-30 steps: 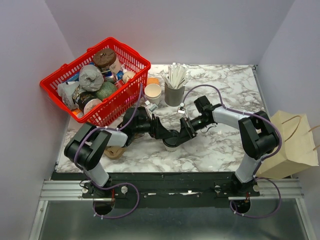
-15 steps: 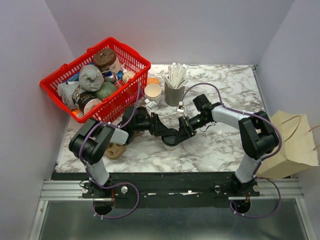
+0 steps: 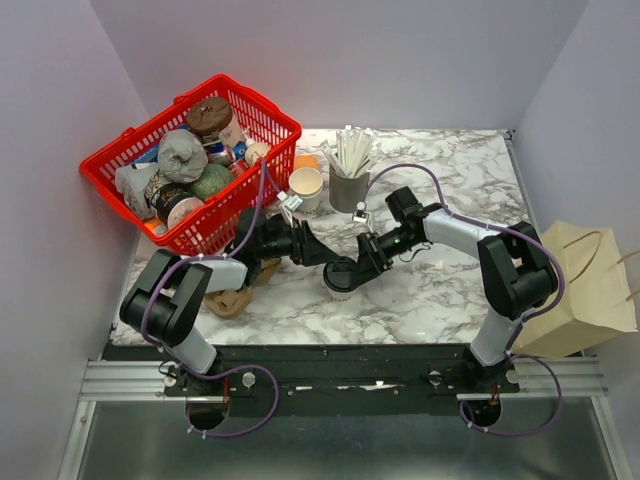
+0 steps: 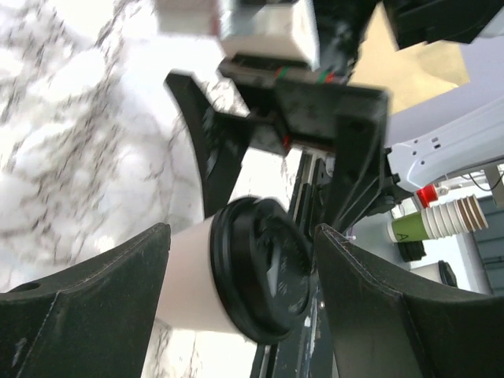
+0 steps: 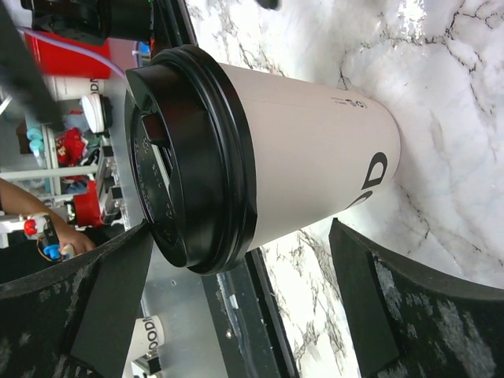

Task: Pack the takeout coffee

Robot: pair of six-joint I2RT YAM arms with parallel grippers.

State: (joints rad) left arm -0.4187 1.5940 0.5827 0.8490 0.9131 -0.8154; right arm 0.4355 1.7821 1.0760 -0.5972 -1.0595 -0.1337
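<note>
The takeout coffee (image 3: pixel 342 277), a cream-white paper cup with a black lid, stands upright on the marble table (image 3: pixel 440 300) between my two grippers. My left gripper (image 3: pixel 320 254) is open just to the cup's left. In the left wrist view the cup (image 4: pixel 236 276) shows beyond the gripper (image 4: pixel 240 232), with a gap at each finger. My right gripper (image 3: pixel 357 267) is open at the cup's right. In the right wrist view its wide fingers flank the cup (image 5: pixel 307 150) without pressing it, and the gripper (image 5: pixel 242 228) holds nothing.
A red basket (image 3: pixel 291 128) full of packaged goods stands at the back left. Next to it are a stack of cream paper cups (image 3: pixel 306 186) and a grey cup of white sticks (image 3: pixel 348 190). A brown paper bag (image 3: pixel 585 290) stands off the table's right edge. A brown item (image 3: pixel 230 301) lies near the left arm.
My left arm has moved up slightly, still close to the cup. The right gripper and the cup have stayed where they were.
</note>
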